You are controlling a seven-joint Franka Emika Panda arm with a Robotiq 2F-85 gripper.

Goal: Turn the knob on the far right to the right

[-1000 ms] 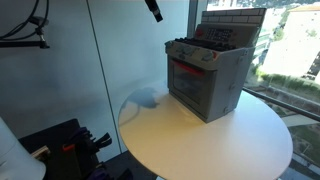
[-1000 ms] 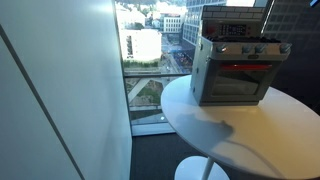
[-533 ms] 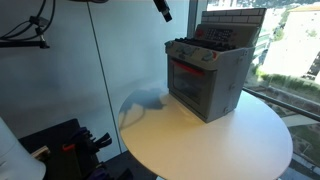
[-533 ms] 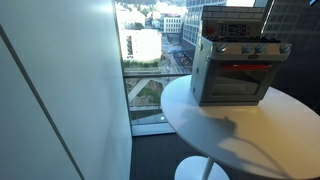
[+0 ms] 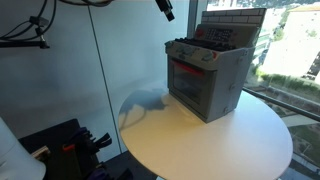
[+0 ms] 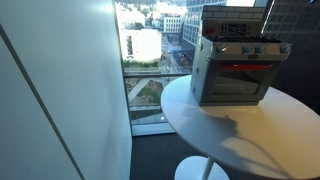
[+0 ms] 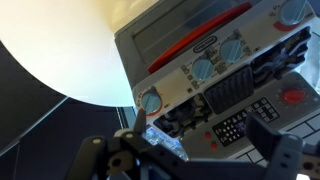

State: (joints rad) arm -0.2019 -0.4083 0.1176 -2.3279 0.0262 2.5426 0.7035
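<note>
Nearest in the wrist view, low in the frame, the pincer (image 7: 190,150) hangs spread wide with nothing between its fingers, presumably readied to straddle a knob. In an exterior view it sits at the top edge (image 5: 166,10), high and well apart from the toy stove (image 5: 205,80), though I judge the reach already begun. Just beyond the fingers runs the knob row. The end knob (image 7: 151,100) at lower left looks like the far-right one, since the stove reads upside down here, though I cannot be sure. Behind it is the oven door (image 7: 190,40), facing the arm for easy access. Farthest, the round tabletop (image 7: 60,50) carries the stove.
</note>
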